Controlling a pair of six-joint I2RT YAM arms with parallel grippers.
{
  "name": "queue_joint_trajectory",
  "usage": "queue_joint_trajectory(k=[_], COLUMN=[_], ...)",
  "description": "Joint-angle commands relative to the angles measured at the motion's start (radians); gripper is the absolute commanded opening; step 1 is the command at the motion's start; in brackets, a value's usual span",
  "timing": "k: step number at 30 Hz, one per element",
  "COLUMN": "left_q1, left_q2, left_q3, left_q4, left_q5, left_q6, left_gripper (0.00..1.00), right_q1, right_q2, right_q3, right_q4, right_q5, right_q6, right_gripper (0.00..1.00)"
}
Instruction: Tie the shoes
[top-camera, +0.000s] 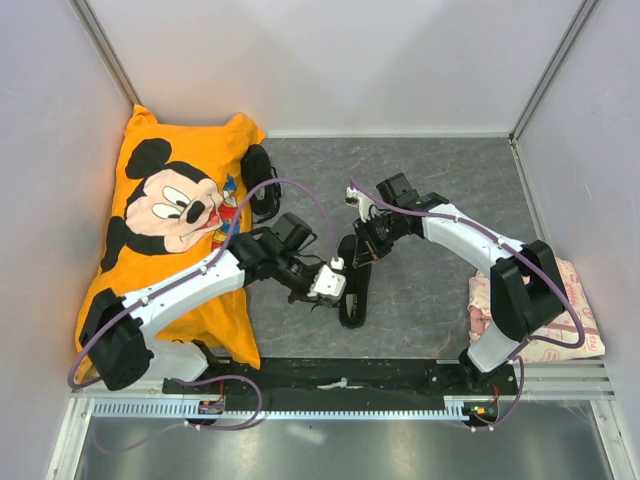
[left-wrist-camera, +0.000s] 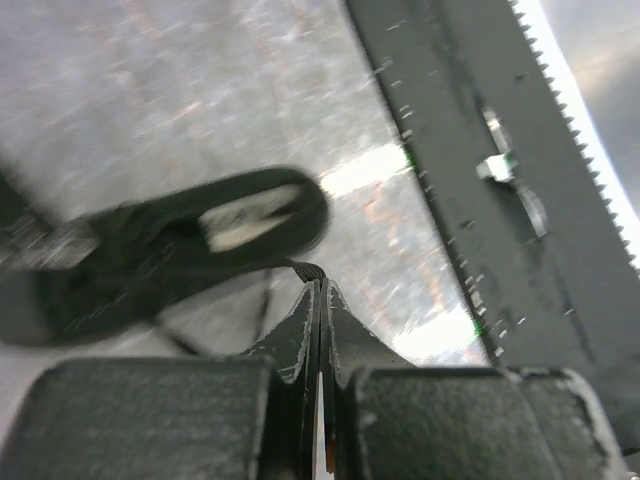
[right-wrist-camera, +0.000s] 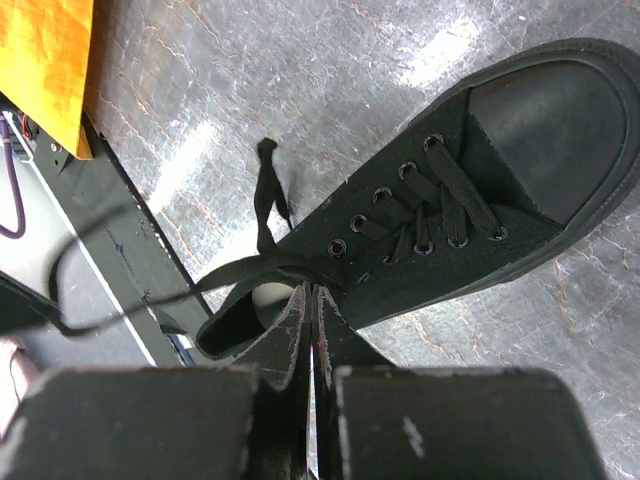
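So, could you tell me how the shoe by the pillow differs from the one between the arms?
The far shoe rests against the orange pillow, untouched; the middle shoe lies on open table. The middle shoe's laces are pinched by the shut left tool and right tool; nothing holds the far shoe's. Both are black.

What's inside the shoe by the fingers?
A pale grey insole shows inside the black canvas lace-up shoe. Its toe end is hidden under the tongue and black laces.

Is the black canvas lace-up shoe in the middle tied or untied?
Untied. The black canvas shoe shows no knot: its thin black laces are threaded through the eyelets, and are held in the two shut grippers.
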Motion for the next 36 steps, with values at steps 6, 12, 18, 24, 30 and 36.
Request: queue_joint_trajectory(k=[6, 12, 18, 24, 30, 36], left_q1=[-0.167, -0.209, -0.21, -0.21, -0.21, -0.209], left_q2=[0.133, 0.254, 0.348, 0.407, 0.424, 0.372], left_q3=[0.012, 0.023, 0.035, 0.046, 0.023, 0.007], left_q4=[0.298, 0.564, 0.743, 0.886, 0.946, 0.933], left_q5=[0.012, -0.046, -0.088, -0.123, -0.152, -0.213], left_q6=[-0.264, -0.455, -0.545, -0.56, -0.534, -0.509], left_gripper=[0.02, 0.02, 0.02, 0.01, 0.04, 0.37], right_q1=[0.0, 0.001, 0.0, 0.001, 0.001, 0.0], right_q2=[-0.018, -0.015, -0.038, -0.03, -0.019, -0.018], right_q3=[0.048, 0.055, 0.043, 0.04, 0.043, 0.037], right_q4=[0.028, 0.026, 0.011, 0.005, 0.002, 0.002], right_q5=[-0.028, -0.063, -0.074, -0.084, -0.092, -0.101], right_q6=[0.006, 0.006, -0.008, -0.026, -0.037, -0.04], right_gripper=[0.0, 0.0, 0.0, 0.0, 0.0, 0.0])
